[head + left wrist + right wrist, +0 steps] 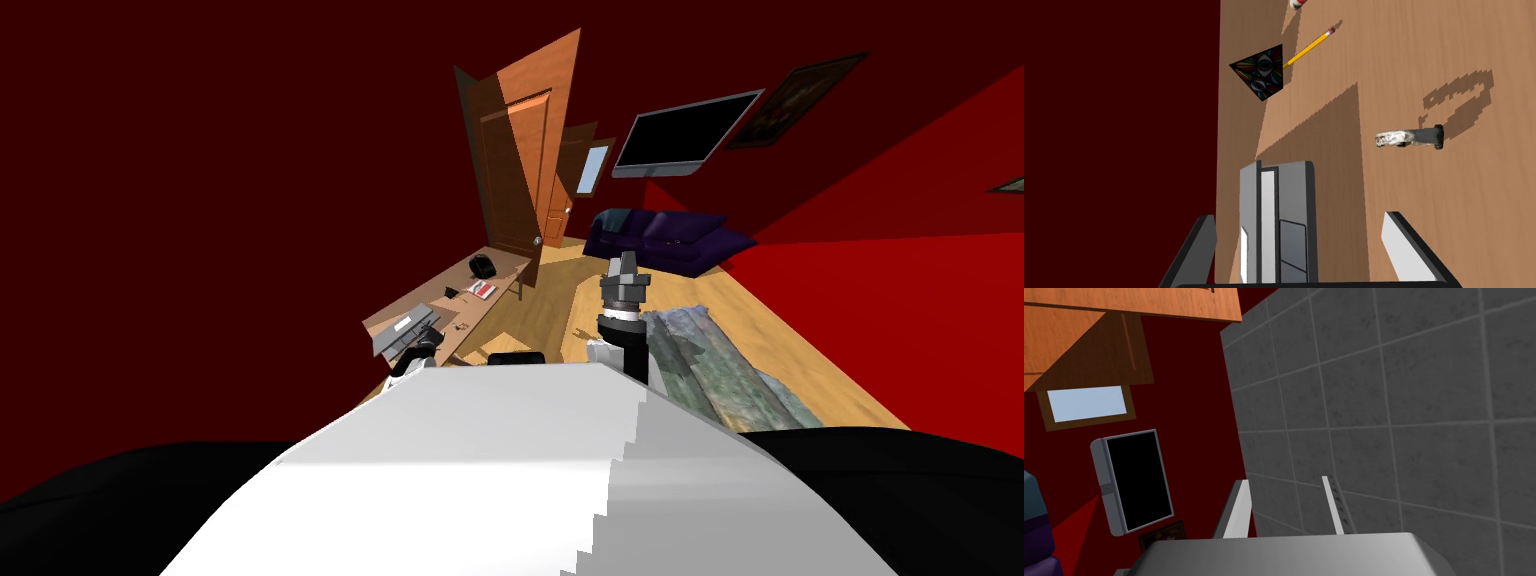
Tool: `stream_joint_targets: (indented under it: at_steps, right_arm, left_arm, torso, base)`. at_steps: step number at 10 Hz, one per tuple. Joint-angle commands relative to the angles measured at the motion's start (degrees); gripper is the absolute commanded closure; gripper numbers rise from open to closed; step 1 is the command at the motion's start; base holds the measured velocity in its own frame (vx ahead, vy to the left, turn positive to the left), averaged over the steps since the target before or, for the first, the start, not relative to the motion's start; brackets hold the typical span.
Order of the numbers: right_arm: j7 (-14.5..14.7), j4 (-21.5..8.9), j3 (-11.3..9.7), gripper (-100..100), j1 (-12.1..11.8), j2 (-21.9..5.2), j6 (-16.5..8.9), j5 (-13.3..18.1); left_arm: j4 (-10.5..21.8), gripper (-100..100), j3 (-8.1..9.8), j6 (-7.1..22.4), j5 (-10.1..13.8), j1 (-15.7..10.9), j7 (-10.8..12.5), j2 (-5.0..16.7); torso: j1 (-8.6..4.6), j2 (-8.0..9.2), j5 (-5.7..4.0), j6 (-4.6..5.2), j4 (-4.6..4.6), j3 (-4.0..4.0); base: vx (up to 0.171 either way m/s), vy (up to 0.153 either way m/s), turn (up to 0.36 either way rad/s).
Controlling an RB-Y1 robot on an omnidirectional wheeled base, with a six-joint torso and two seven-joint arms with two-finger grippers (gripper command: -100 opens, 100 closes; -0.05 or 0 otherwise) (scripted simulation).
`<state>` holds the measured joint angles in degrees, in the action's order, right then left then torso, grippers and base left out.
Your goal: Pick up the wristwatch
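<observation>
Wristwatch lies on the wooden counter beside a grey laptop, beyond the wide-spread left claw; right claw, mid-frame in the head view, stands narrowly parted, holding nothing.

A grey laptop stood on the brown wooden table right ahead of the left gripper, between its spread fingers and hard by the dark red wall that closed off that side. The grey-and-white wristwatch lay apart from the laptop with bare wood all round. The yellow pencil and the dark patterned pyramid lay farther off by the wall edge.
</observation>
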<state>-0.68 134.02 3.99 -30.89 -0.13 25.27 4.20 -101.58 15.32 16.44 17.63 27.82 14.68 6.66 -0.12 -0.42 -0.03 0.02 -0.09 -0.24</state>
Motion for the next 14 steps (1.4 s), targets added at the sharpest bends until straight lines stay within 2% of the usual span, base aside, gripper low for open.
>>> stream_joint_targets:
  at_steps: [1, 2, 6, 7, 8, 14]
  right_arm:
    - [0.0, 0.0, 0.0, 0, 0.0, 0.0, 0.0, 0.0]
    - [0.0, 0.0, 0.0, 0, 0.0, 0.0, 0.0, 0.0]
    - [0.0, 0.0, 0.0, 0, 0.0, 0.0, 0.0, 0.0]
    - [0.0, 0.0, 0.0, 0, 0.0, 0.0, 0.0, 0.0]
    - [0.0, 0.0, 0.0, 0, 0.0, 0.0, 0.0, 0.0]
    - [0.0, 0.0, 0.0, 0, 0.0, 0.0, 0.0, 0.0]
  left_arm:
    - [2.8, -100, 1.01, 2.7, 0.9, -1.5, 1.3, 0.5]
    - [2.8, -100, 1.01, 2.7, 0.9, -1.5, 1.3, 0.5]
    - [8.9, -100, 3.19, 8.4, 2.4, -4.8, 4.2, 0.5]
    - [9.0, -100, 3.19, 8.4, 2.4, -4.8, 4.2, 0.5]
    - [10.5, -100, 3.71, 9.7, 2.7, -5.6, 4.9, 0.4]
    - [18.2, -100, 6.17, 15.7, 3.7, -9.2, 8.0, -1.8]
  torso:
    - [0.00, 0.00, 0.00, 0.00, 0.00, 0.00]
    - [0.02, -0.02, 0.00, 0.00, -0.01, -0.01]
    - [0.05, 0.07, 0.01, 0.00, 0.01, 0.04]
    - [0.03, -0.04, 0.00, 0.00, -0.01, -0.02]
    - [0.06, 0.04, 0.01, 0.00, 0.00, 0.01]
    - [0.17, 0.01, 0.03, 0.00, -0.01, 0.00]
  base:
    - [0.105, -0.036, 0.030]
    - [0.056, -0.022, 0.012]
    - [0.081, -0.025, 0.029]
    - [0.084, -0.024, 0.015]
    - [0.051, -0.011, 0.012]
    - [0.097, -0.003, 0.020]
